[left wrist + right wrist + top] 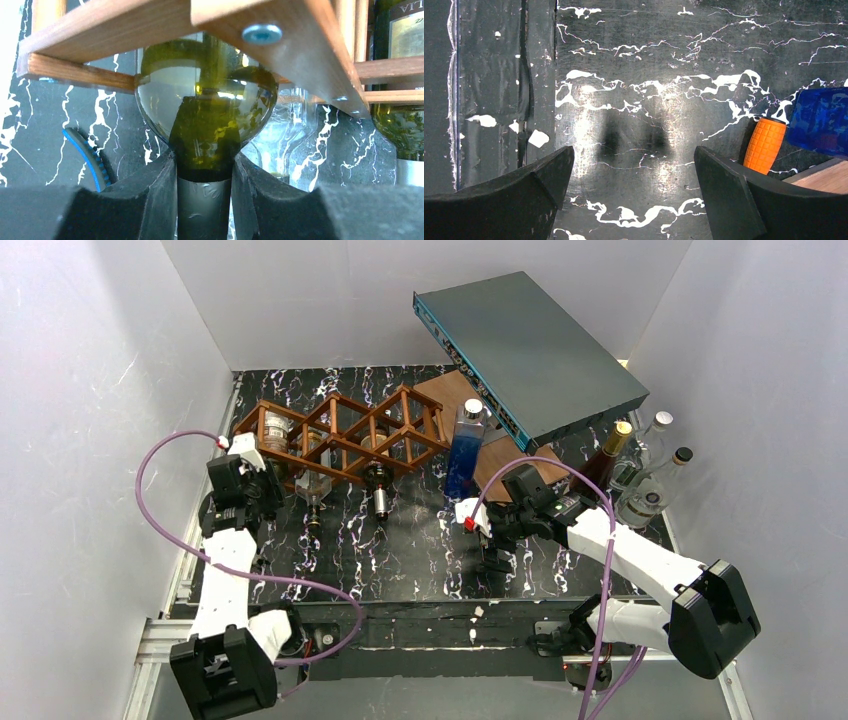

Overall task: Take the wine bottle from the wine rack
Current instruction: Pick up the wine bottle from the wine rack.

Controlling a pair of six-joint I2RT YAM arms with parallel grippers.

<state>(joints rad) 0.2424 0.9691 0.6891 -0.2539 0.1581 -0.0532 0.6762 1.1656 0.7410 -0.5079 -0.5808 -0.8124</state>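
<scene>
Black padded fingers (150, 200) of the left tool (204, 172) are clamped on the neck of the green wine bottle (205, 115), while the right tool (633, 155) hangs wide open and empty over the tabletop (649, 60). Just beyond the grip, the bottle's shoulder lies in a cell at the left end of the wine rack (300, 45). I judge the pull should run straight back along the bottle's axis, kept level so the shoulder clears the wooden bars without dragging the light frame.
</scene>
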